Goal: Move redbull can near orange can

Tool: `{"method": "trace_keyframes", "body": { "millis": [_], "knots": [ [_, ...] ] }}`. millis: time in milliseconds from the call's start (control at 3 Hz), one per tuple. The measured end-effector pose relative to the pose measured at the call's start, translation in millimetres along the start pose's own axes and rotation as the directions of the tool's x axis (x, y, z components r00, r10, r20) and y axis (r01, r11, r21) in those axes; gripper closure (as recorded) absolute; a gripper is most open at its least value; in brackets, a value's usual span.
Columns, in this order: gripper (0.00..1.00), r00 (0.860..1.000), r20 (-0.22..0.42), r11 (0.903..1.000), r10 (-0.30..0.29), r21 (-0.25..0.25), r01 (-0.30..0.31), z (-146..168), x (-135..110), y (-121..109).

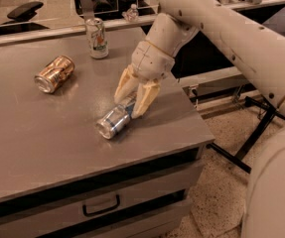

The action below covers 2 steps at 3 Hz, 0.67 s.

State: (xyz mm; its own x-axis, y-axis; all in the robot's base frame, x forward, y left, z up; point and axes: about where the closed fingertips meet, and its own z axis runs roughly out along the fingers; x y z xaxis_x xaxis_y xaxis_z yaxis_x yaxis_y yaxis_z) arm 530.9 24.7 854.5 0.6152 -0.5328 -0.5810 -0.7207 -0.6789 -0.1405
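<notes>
Redbull can (113, 123) lies on side, right half of tabletop (42, 148), nearer front edge, well apart from orange can (55, 74) by left edge. Claw (128, 107) sits over can's far end, drawn in on both sides; we read it as clamped. We judge can light, thin-walled, slick, prone to roll; best held across round wall.

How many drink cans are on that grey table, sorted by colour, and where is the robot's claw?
Silver and blue, redbull can, lying: 1
Orange-gold, orange can, lying: 1
White, white can, upright: 1
Total: 3
The gripper is at the redbull can's far end.
</notes>
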Motion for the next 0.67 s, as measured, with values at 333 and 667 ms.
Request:
{"method": "trace_keyframes", "body": {
  "millis": [333, 667],
  "knots": [
    [0.94, 0.999, 0.003, 0.9965, 0.054, 0.064, -0.054, -14.1, 4.9, -10.0],
    [1.00, 0.987, -0.018, 0.9763, 0.163, 0.148, -0.158, -33.9, 25.4, -32.5]
  ]
}}
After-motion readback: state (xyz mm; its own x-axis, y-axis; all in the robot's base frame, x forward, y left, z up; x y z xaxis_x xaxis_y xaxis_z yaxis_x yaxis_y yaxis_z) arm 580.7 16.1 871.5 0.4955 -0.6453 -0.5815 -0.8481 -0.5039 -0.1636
